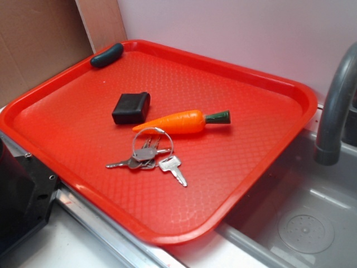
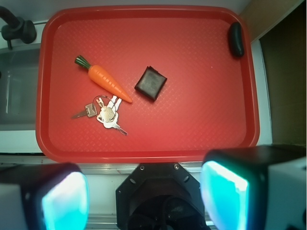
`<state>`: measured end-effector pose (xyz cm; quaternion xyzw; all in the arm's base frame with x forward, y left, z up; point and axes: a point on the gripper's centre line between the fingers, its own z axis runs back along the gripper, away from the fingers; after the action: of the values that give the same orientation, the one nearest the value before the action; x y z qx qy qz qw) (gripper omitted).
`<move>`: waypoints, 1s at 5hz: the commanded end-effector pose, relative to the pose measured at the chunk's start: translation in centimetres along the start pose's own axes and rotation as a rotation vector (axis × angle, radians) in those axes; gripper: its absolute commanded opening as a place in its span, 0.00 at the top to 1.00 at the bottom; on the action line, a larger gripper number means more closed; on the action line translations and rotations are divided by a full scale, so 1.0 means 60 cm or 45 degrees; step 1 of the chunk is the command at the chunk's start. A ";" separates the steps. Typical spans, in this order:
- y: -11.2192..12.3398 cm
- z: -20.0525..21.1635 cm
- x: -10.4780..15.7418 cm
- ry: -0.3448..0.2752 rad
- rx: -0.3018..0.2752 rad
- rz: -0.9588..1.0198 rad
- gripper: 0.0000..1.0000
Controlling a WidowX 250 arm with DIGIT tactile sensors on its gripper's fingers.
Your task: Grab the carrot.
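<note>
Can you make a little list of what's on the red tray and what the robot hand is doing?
tray: red tray, beside a sink
carrot: orange toy carrot, lying flat, tip toward the black block
keys: bunch of keys, ring touching the carrot
block: small black block
corner: dark teal bar on the rim
end effector: end effector open, holding nothing, off the tray

We see a small, glossy orange plastic toy carrot [image 1: 179,121] [image 2: 106,81] lying flat on its side, roughly midway across the red surface that carries it and clear of every edge. It tapers from a rounded shoulder to a fine point and ends in a short dark green stem. In the exterior view the stem points towards the right edge and the tip towards the left edge. Nothing grips it.
</note>
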<state>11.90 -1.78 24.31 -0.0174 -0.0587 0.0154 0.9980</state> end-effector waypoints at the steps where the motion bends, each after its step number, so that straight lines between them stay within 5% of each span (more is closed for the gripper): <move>1: 0.000 0.000 0.000 0.000 0.000 0.000 0.00; 2: -0.029 -0.078 0.039 -0.058 -0.003 -0.268 0.00; 4: -0.079 -0.193 0.111 -0.112 -0.207 -0.495 0.00; 5: -0.106 -0.267 0.151 -0.018 -0.112 -0.528 0.00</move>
<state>22.31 -7.60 8.15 -0.0468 -0.0372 -0.1817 0.9815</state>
